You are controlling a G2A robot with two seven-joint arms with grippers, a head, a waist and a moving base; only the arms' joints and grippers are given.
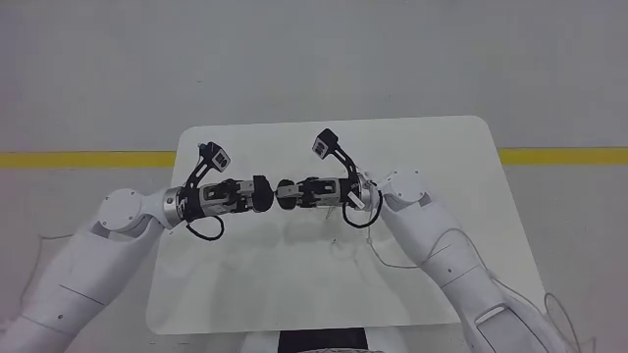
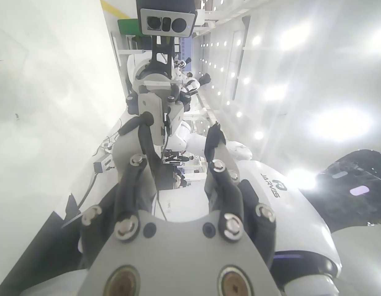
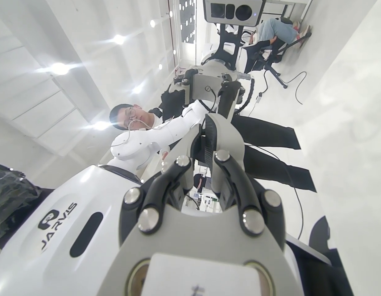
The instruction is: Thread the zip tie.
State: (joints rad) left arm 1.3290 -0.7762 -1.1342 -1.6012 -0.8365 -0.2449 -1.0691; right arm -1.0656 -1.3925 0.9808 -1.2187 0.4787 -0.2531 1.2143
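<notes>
Facing tip to tip over the middle of the worktop [image 1: 442,157], the left end effector [image 2: 179,132] is released and the right end effector [image 3: 205,133] clenched. Where the zip tie lies cannot be told.

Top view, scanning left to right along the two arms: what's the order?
left arm's white joint → left wrist camera → left gripper → right gripper → right wrist camera → right arm's white joint
</notes>
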